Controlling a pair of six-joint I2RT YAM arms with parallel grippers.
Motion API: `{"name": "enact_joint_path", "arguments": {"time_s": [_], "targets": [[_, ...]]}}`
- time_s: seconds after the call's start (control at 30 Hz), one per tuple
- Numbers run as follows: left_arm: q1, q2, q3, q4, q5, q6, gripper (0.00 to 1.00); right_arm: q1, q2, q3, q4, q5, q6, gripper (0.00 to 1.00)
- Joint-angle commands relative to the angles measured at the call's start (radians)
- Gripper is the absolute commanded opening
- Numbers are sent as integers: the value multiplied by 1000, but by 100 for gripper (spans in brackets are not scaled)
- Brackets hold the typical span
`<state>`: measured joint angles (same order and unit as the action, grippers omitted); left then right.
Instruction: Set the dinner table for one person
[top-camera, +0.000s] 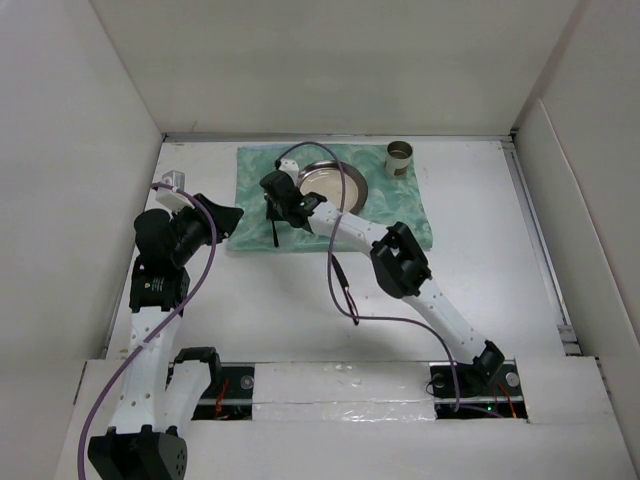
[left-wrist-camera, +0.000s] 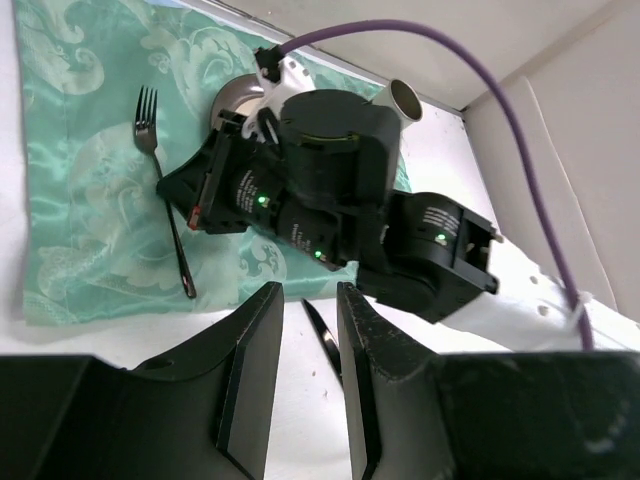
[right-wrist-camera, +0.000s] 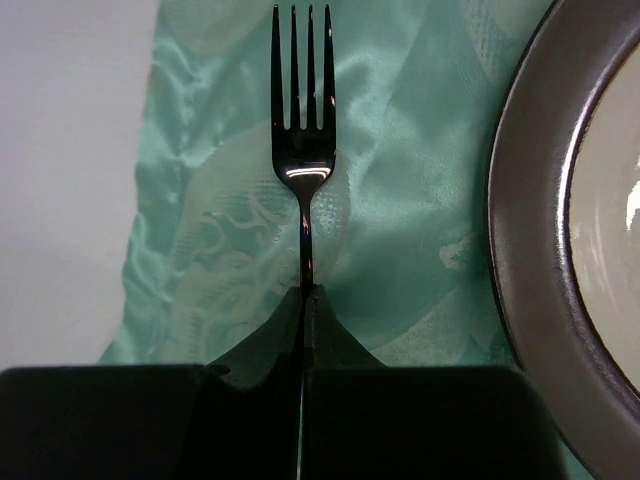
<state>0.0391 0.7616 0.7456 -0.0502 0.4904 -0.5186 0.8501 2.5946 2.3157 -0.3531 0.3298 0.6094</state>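
Note:
A dark metal fork (right-wrist-camera: 303, 150) lies along the left part of the shiny green mat (right-wrist-camera: 400, 150), tines pointing away. My right gripper (right-wrist-camera: 306, 292) is shut on its thin handle. From above, that gripper (top-camera: 272, 207) sits just left of the round grey plate (top-camera: 325, 178) on the mat (top-camera: 400, 205). My left gripper (left-wrist-camera: 308, 300) hovers open over the white dinner table (top-camera: 480, 260) near the mat's front left corner, with nothing between its fingers. A dark slim utensil (left-wrist-camera: 322, 330) lies on the table beyond the gap.
A small metal cup (top-camera: 400, 158) stands at the mat's back right corner. The dark slim utensil (top-camera: 345, 290) rests on the table in front of the mat, beside the right arm's purple cable. White walls enclose the table on three sides.

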Motion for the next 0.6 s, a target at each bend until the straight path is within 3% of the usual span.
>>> {"name": "enact_joint_path", "arguments": {"time_s": [0.0, 0.37, 0.5, 0.57], "targets": [[-5, -12, -11, 39, 17, -4, 26, -19, 2, 106, -30, -8, 53, 0], [-5, -5, -23, 42, 20, -3, 26, -28, 4, 17, 65, 5, 101, 0], [-5, -5, -23, 44, 20, -4, 26, -37, 44, 65, 36, 0, 105, 0], [-5, -2, -22, 44, 22, 0, 26, -37, 53, 59, 34, 5, 107, 4]]}}
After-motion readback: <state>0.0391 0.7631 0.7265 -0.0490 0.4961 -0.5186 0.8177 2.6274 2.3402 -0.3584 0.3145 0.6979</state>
